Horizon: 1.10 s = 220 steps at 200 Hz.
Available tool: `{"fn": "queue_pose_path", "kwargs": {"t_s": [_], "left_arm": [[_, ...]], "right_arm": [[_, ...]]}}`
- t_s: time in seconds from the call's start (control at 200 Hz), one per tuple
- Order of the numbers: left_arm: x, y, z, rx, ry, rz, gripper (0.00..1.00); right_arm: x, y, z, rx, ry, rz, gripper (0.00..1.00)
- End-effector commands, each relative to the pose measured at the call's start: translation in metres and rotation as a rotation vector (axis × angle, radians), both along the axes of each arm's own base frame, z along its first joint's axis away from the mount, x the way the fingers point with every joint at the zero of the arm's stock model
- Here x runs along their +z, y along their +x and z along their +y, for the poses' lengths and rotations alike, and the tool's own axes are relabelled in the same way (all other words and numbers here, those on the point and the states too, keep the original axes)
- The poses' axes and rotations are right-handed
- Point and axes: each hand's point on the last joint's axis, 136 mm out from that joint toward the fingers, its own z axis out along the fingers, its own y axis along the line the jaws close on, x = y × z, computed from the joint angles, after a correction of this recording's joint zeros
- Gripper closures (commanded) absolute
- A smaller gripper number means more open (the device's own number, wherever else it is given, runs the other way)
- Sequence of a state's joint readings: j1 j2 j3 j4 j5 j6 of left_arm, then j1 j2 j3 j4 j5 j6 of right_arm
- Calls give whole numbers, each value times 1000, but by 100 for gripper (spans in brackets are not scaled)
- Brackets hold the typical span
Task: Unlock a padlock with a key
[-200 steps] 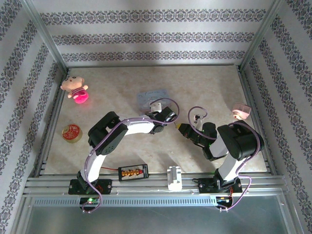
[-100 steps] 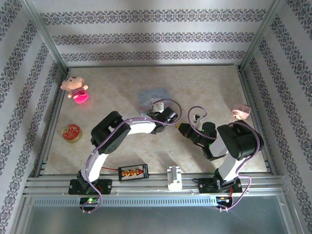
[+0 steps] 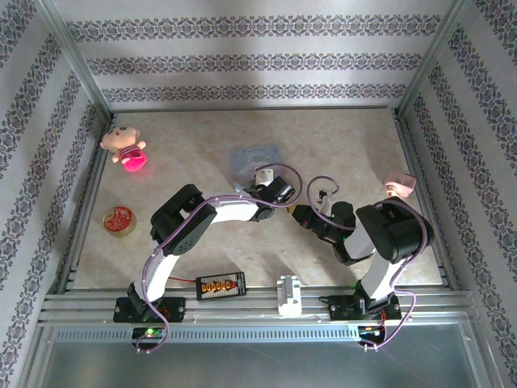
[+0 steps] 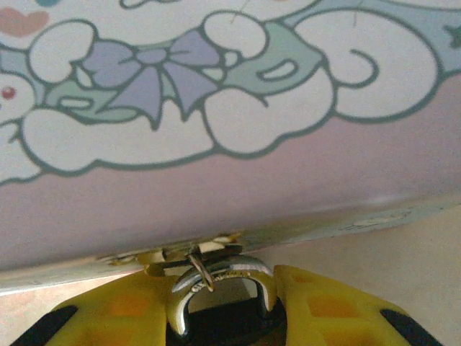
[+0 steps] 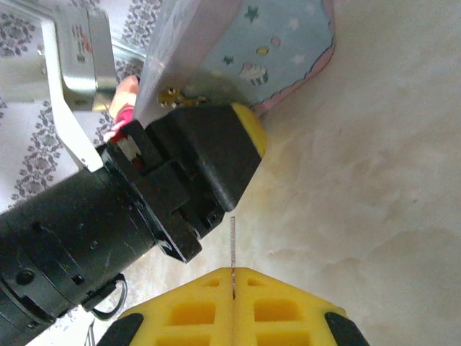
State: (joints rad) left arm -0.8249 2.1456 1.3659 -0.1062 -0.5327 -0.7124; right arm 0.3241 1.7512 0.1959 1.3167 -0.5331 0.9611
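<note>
The tiny padlock (image 4: 232, 267) hangs by its shiny shackle from a small ring on the front of the pale blue cartoon tin (image 4: 238, 94). My left gripper (image 4: 222, 292) has its yellow fingers pressed to both sides of the lock, shut on it. In the top view the left gripper (image 3: 271, 187) sits at the tin's (image 3: 254, 155) near edge. My right gripper (image 5: 233, 272) is shut on the key (image 5: 233, 241), whose thin blade sticks out edge-on towards the left gripper's black body (image 5: 202, 166). The right gripper (image 3: 300, 214) lies just right of the left one.
A pink doll (image 3: 123, 144) lies at the back left and a round red-topped tin (image 3: 119, 220) at the left edge. A small pink object (image 3: 399, 184) sits at the right. A black device (image 3: 220, 284) and a white block (image 3: 288, 293) rest on the front rail.
My left gripper has moved up to the tin's front and its jaws have narrowed onto the padlock. The right gripper with the key has edged left, closer to the left gripper.
</note>
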Motion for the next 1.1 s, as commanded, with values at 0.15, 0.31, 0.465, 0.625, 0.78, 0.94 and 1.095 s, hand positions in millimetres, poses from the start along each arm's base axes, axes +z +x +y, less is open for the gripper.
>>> {"fn": "queue_pose_path", "kwargs": {"t_s": [0.15,0.31,0.465,0.625,0.78,0.94,1.095], "left_arm": [[22,-12,-11,62,-208,102,84],[23,-21,-3,157,-227,178,95],[25,-28,-12,173,-328,217,95],[26,-29,-16,199,-377,246,95],[24,-31,-19,222,-439,279,95],[20,-32,-23,244,-520,308,96],[22,-31,-22,248,-546,311,97]], "right_arm": [[-12,5,26,34,-41,-36,100],[-18,6,31,30,-74,-51,100],[-19,8,31,22,-95,-70,100],[-17,9,32,22,-104,-90,100],[-12,9,33,25,-105,-107,100],[-11,9,35,26,-106,-116,100],[-11,10,35,18,-115,-121,100]]}}
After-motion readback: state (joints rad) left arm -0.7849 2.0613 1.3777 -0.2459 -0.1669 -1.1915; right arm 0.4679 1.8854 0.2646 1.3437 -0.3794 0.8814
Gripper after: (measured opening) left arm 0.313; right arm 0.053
